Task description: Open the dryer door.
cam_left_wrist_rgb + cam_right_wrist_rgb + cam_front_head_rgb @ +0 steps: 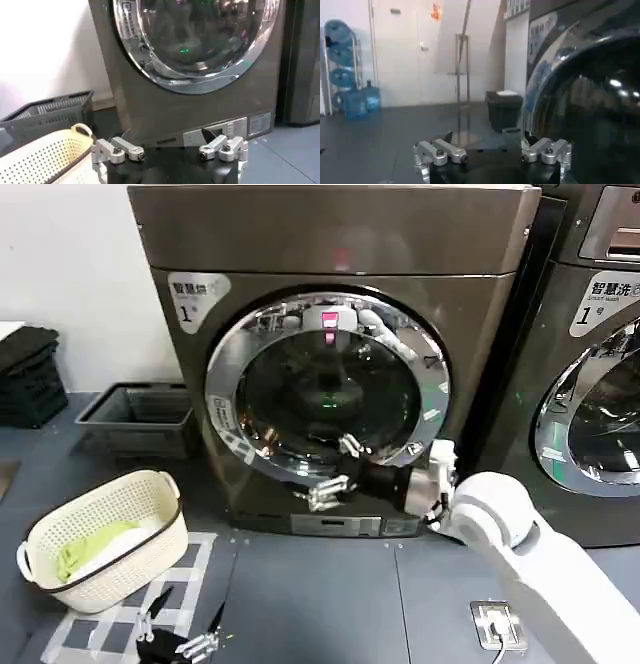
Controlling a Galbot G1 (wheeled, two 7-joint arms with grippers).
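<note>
The dryer door [328, 389] is a round porthole with a wide chrome rim and dark glass, and it looks shut flat against the grey machine front. My right gripper [338, 469] is open at the door's lower rim, one finger on the chrome and the other just below it. In the right wrist view the right gripper [492, 156] has its jaws spread wide, with one fingertip [527, 140] beside the chrome rim [532, 100]. My left gripper [185, 642] hangs low near the floor, open and holding nothing. The left wrist view shows the left gripper [172, 152] facing the dryer door [195, 45] from below.
A cream laundry basket [100, 539] with clothes stands on the floor at the left. A dark crate [140, 414] sits behind it by the wall. A second, darker machine [600, 384] stands close on the right. A metal floor socket [497, 624] lies under my right arm.
</note>
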